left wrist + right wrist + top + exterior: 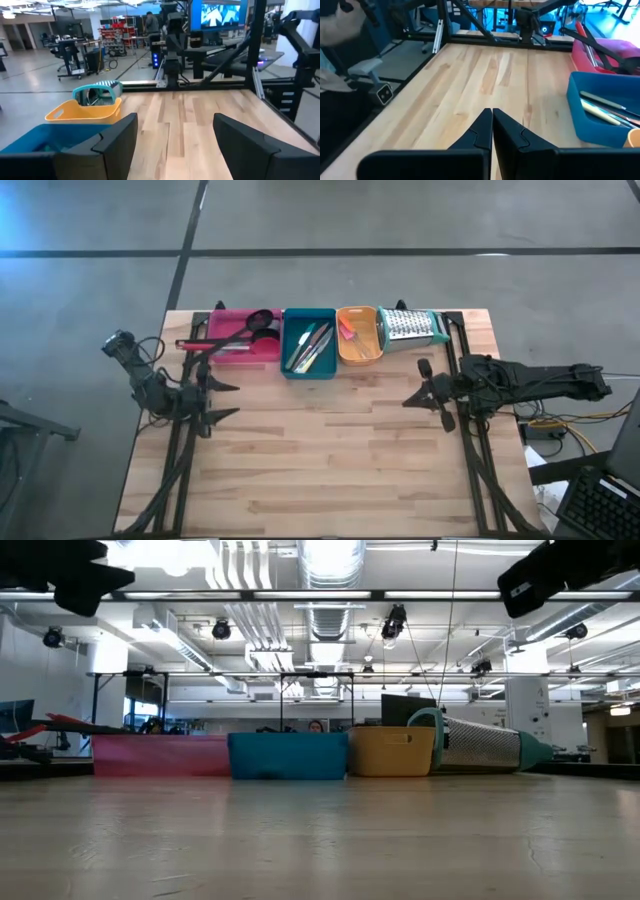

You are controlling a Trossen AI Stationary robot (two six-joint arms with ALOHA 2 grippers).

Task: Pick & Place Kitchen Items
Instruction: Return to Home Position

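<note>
Wood table (330,470) shows no loose utensils on its near half. At 9 o'clock the left gripper (226,401) hangs with fingers wide apart, empty; at 3 o'clock the right gripper (408,401) has fingers pressed together on nothing. Farther off, at 11 o'clock, the black ladle (260,321) and red spoon (200,344) lie in the pink tray (232,326), axes roughly 9-to-3, ladle bowl toward 3. The thin knives (310,345) in the teal tray (310,374) run 7-to-1. Sorting looks finished, with only parking the arms left
</note>
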